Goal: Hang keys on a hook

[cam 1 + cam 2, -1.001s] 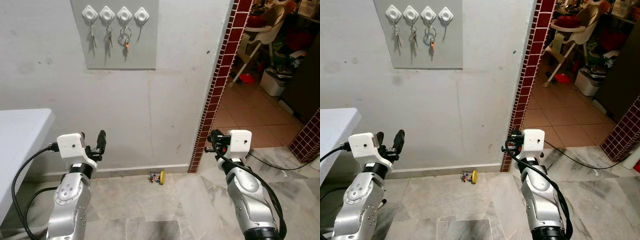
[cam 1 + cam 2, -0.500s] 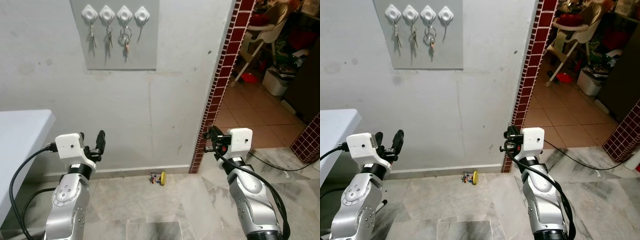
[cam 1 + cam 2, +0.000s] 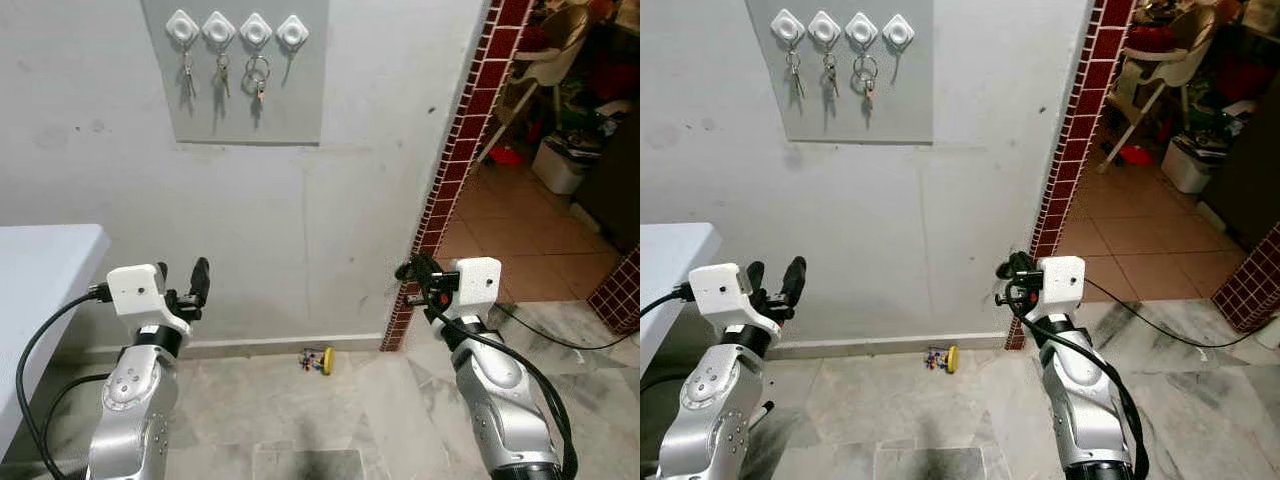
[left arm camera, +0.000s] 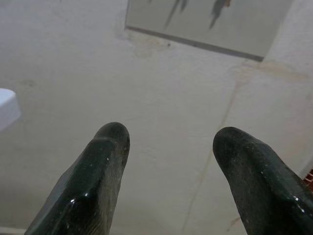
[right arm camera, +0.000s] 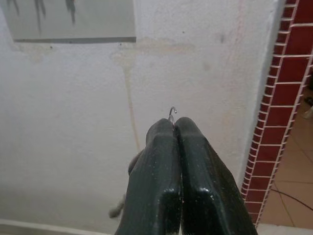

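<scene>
Key ring (image 5: 171, 113), thin wire loop, pinched at the tip of the closed right tool (image 5: 174, 128), held before the wall below the hook board (image 3: 240, 70). Rightmost hook (image 3: 291, 32) bare. Left tool (image 4: 168, 147) wide, holding nothing.

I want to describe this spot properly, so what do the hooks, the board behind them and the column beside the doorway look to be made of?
Hooks: glossy white diamond-shaped caps, probably plastic.
Board: flat matte grey panel, material unclear.
Column: glazed dark red tiles, with pale grout lines and a slight sheen.
</scene>
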`<state>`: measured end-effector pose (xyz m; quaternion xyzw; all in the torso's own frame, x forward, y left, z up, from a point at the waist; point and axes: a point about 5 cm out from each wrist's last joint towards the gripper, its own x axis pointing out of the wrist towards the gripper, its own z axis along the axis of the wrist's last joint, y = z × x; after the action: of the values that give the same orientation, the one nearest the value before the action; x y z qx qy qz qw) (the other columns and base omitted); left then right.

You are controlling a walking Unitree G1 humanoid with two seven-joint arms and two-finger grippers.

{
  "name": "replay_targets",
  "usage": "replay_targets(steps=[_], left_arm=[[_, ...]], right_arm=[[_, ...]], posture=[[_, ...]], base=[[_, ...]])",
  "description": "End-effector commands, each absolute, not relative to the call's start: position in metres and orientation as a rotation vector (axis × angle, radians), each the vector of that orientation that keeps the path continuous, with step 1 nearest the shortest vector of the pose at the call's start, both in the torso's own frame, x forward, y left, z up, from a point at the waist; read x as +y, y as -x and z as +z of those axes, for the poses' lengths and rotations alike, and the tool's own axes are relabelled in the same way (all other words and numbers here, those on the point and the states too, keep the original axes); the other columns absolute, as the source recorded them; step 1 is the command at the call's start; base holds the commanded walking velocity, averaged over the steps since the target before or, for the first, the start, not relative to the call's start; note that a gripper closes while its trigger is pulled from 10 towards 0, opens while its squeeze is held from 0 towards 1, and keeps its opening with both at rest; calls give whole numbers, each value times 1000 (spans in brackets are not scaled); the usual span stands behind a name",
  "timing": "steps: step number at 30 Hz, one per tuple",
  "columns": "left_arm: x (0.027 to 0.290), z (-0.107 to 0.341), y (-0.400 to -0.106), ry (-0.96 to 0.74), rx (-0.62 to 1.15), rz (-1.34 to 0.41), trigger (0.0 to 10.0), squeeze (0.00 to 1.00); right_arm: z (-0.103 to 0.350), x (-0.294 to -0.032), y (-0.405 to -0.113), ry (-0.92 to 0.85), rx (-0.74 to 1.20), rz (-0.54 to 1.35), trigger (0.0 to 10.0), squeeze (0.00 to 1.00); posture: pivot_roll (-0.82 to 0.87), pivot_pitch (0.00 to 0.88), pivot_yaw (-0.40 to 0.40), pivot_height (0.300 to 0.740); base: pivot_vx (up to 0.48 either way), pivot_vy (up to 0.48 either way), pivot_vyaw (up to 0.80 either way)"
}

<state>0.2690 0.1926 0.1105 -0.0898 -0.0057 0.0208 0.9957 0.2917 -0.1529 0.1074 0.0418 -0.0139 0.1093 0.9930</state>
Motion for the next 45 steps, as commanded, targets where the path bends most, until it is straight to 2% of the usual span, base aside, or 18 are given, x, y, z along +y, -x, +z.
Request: replay_targets(steps=[1, 32, 45], left_arm=[[195, 115, -270, 177, -24, 48, 10000, 0], [196, 115, -271, 159, -15, 72, 10000, 0], [190, 117, -272, 146, -31, 51, 10000, 0]], right_arm=[[116, -152, -292, -83, -63, 229, 10000, 0], [115, -148, -294, -112, -57, 224, 10000, 0], [116, -149, -295, -111, -62, 213, 10000, 0]], posture=[[-97, 26, -31, 740], [-88, 34, -28, 740], [-94, 30, -12, 740]], base=[[446, 0, 0], [436, 0, 0], [0, 0, 0]])
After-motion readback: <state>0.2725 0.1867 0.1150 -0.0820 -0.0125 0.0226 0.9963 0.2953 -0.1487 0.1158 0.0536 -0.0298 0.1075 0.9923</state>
